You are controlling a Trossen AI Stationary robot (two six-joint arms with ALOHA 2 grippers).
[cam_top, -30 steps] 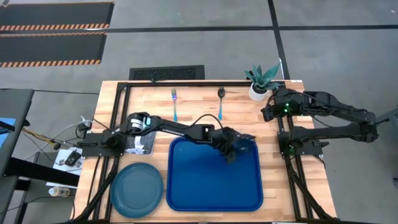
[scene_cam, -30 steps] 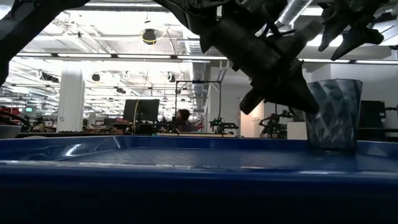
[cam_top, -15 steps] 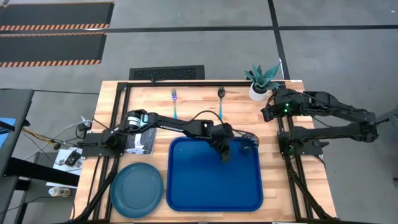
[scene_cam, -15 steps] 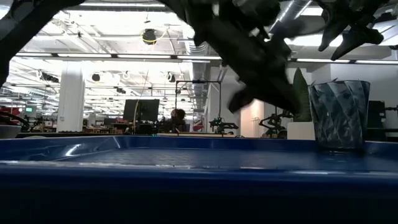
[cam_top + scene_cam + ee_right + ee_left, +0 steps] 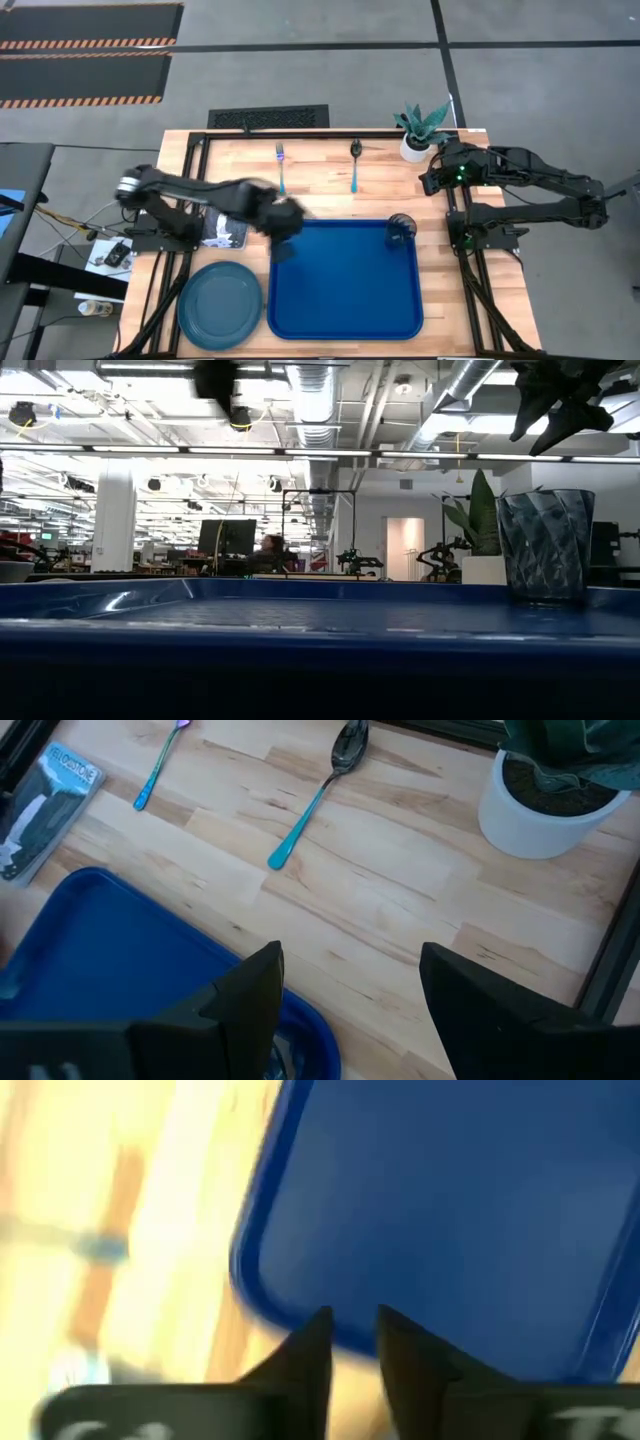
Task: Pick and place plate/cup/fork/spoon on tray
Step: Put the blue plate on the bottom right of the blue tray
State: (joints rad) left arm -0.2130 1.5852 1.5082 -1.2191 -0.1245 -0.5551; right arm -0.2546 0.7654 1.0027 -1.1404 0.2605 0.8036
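**Open workshop behind a wooden table**

Grey floor (image 5: 330, 70) with dark seams surrounds the wooden table (image 5: 320, 190); black mats (image 5: 85, 50) edged in orange stripes lie far left. Beyond, ceiling strip lights (image 5: 180, 450), silver ducts (image 5: 315, 390), a white column (image 5: 113, 515), and a monitor (image 5: 225, 538)

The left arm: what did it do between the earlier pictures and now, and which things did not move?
The left gripper has let go of the cup, which stands alone in the tray's far right corner, and has drawn back to the tray's far left corner, fingers nearly shut. The plate, fork, spoon and the waiting right gripper stayed as they were.
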